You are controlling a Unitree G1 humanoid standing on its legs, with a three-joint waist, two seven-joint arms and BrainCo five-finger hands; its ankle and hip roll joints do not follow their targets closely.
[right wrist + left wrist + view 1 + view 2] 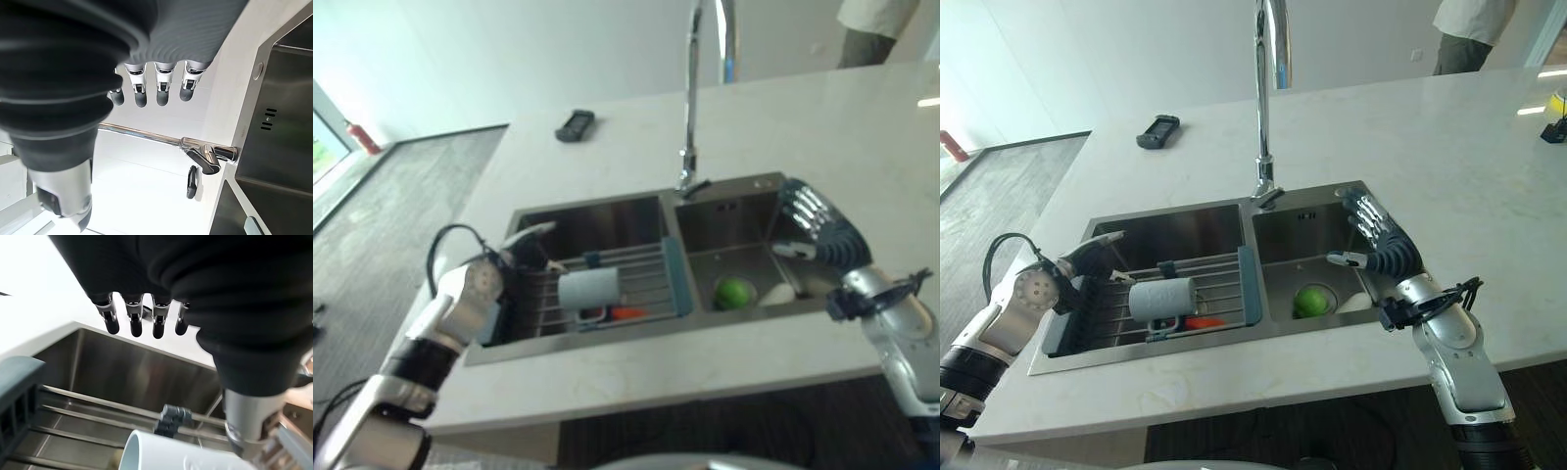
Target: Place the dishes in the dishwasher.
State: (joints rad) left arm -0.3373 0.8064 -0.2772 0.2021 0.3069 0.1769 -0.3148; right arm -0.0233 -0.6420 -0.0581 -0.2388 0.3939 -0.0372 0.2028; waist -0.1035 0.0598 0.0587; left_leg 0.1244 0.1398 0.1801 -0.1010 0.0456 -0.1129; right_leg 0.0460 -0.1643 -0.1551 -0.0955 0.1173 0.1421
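Left hand: the left hand (1097, 253) hangs over the left end of the sink's left basin, fingers straight and relaxed, holding nothing. Its wrist view shows the fingertips (133, 325) clear of everything, with the basin wall past them.
Right hand: the right hand (1379, 240) sits over the right basin's far right corner, fingers spread and straight, thumb out, empty too.
Cup: the pale blue cup (1161, 300) lies on its side on the wire rack (1219, 279) across the left basin. The left wrist view catches its rim and part of its side (161, 450) from up close.
Other stuff in the sink: something orange (1201, 322) lies just beside the cup on the rack. A green ball-shaped thing (1310, 301) sits in the right basin, with a white object (1356, 303) next to it, can't tell what.
Faucet: the tall chrome faucet (1269, 88) rises behind the divider. The right wrist view shows its spout (146, 134) and lever past the fingers.
Surface: white marble-look counter (1449, 147) around a steel double sink (1185, 230).
Room: grey floor (382, 196) off to the left, a red fire extinguisher (360, 137) by the wall.
Around: a small dark device (1157, 130) lies on the counter, well apart from the sink. A person (1469, 29) stands at the counter's far side.
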